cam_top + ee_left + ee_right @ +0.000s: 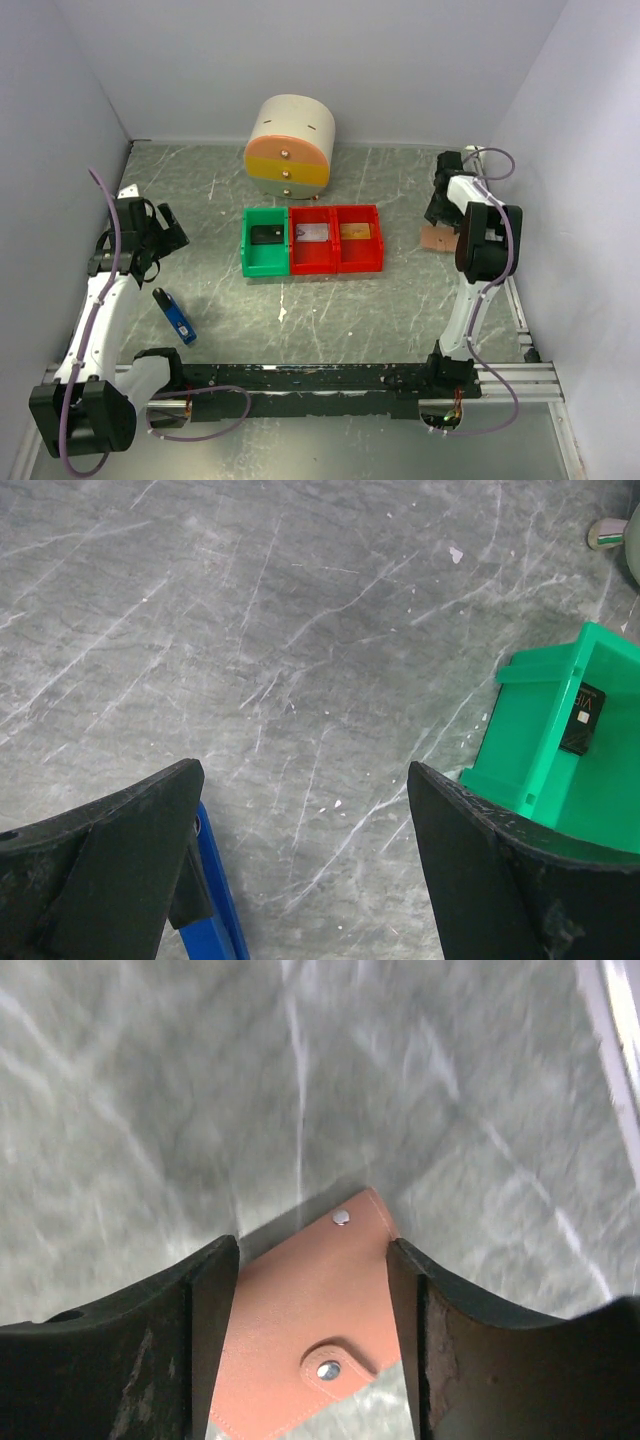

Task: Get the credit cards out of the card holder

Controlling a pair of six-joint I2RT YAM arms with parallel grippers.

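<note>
The tan-brown card holder [300, 1310] with two metal snaps lies between the fingers of my right gripper [312, 1245], both fingers against its edges. From above, the card holder [437, 238] shows at the right of the table under my right gripper [441, 208]. No striped pockets show. A pale silvery credit card [312, 233] lies in the middle red bin [312, 262]. A dark card [268, 236] sits in the green bin [262, 268], and an orange-toned card [352, 231] in the right red bin [360, 264]. My left gripper [165, 235] hangs open at the left, empty.
A blue-and-black stick gadget [175, 315] lies on the table near my left arm, and the same gadget [212, 900] shows beside my left finger. A round cream, yellow and orange drawer unit [290, 147] stands behind the bins. The green bin [545, 770] holds the dark card [582, 720]. Walls close in on three sides.
</note>
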